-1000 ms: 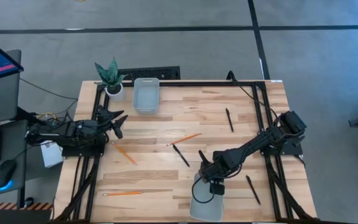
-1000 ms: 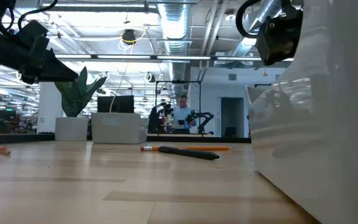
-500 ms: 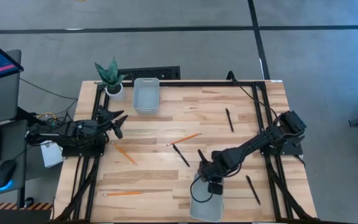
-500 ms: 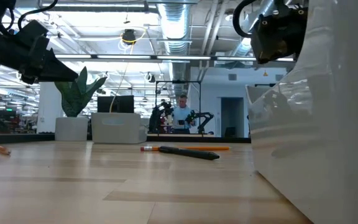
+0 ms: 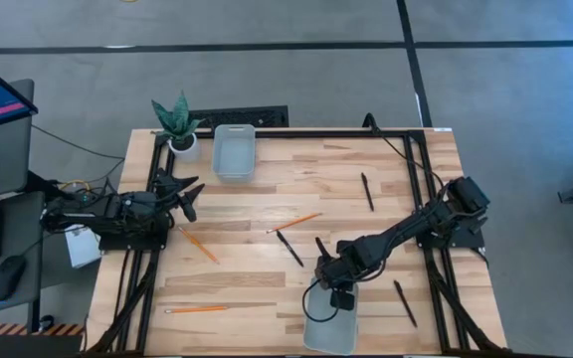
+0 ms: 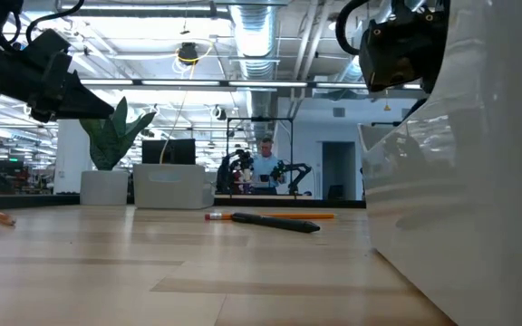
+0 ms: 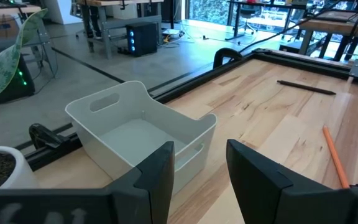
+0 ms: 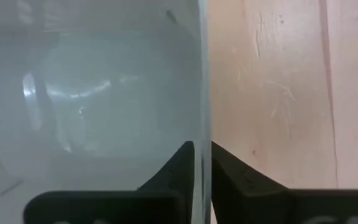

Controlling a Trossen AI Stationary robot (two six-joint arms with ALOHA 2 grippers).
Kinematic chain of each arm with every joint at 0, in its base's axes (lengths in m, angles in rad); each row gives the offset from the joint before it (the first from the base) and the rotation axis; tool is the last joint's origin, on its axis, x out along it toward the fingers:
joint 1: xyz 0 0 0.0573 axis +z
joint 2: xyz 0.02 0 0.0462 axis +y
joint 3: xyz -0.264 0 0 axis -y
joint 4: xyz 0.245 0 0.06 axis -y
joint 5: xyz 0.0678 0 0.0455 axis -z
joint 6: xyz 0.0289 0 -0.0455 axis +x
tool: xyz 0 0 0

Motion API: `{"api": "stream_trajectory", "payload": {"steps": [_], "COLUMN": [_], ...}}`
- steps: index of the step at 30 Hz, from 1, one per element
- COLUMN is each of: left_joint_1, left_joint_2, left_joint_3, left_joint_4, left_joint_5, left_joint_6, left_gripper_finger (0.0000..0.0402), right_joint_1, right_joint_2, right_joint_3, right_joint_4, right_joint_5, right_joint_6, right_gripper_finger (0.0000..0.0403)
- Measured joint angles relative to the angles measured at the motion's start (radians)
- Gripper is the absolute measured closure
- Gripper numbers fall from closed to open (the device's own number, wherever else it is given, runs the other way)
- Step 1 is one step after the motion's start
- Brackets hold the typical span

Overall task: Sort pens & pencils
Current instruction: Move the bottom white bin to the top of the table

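Observation:
Three black pens lie flat on the table, one far right (image 5: 367,191), one at the middle (image 5: 289,249) and one near right (image 5: 405,303). Three orange pencils lie flat too, one at the middle (image 5: 293,222), one left of it (image 5: 199,245) and one near left (image 5: 197,309). My right gripper (image 5: 334,298) is at the far end of the translucent near bin (image 5: 328,333), shut on its wall. My left gripper (image 5: 189,194) hovers open at the table's left edge, touching nothing; in its wrist view it (image 7: 201,149) faces the far bin (image 7: 135,130). My right gripper (image 8: 202,149) has the near bin's wall (image 8: 205,93) between its two fingers, one finger (image 8: 182,165) inside the bin and one outside over the table. It comes from above, pointing down. The bin stands on the table.
A second pale bin (image 5: 234,151) stands at the far edge beside a potted plant (image 5: 177,124). Black frame rails run along the table's left and right sides. A short dark stick (image 5: 321,247) shows just beyond my right gripper. Bare wood lies between the scattered sticks.
My right gripper has shifted a little toward the table's left over the near bin's far end. The bin has shifted slightly with it; the pens and pencils have stayed where they were.

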Motion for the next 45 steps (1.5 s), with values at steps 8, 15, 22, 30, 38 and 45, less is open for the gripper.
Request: {"api": "stream_trajectory", "payload": {"steps": [8,15,22,30,38,45], "left_joint_1": [0.0,0.0,0.0,0.0,0.0,0.0], "left_joint_2": [0.0,0.0,0.0,0.0,0.0,0.0], "left_joint_3": [0.0,0.0,0.0,0.0,0.0,0.0], "left_joint_4": [0.0,0.0,0.0,-0.001,-0.001,-0.001], "left_joint_5": [0.0,0.0,0.0,-0.019,-0.031,-0.031], "left_joint_6": [0.0,0.04,0.042,0.074,0.077,0.077], "left_gripper_finger": [0.0265,0.0265,0.0265,0.0265,0.0265,0.0265], "right_joint_1": [0.0,-0.005,-0.011,-0.012,-0.012,-0.012], "right_joint_2": [0.0,0.0,0.0,0.0,0.0,0.0], "right_joint_3": [0.0,0.0,0.0,0.0,0.0,0.0], "right_joint_4": [-0.001,-0.001,-0.001,-0.001,-0.001,-0.001], "right_joint_5": [0.0,-0.001,0.0,-0.001,-0.001,-0.001], "right_joint_6": [-0.002,-0.001,-0.002,-0.002,-0.001,-0.001], "right_gripper_finger": [0.0382,0.0364,0.0383,0.0382,0.0382,0.0382]}}
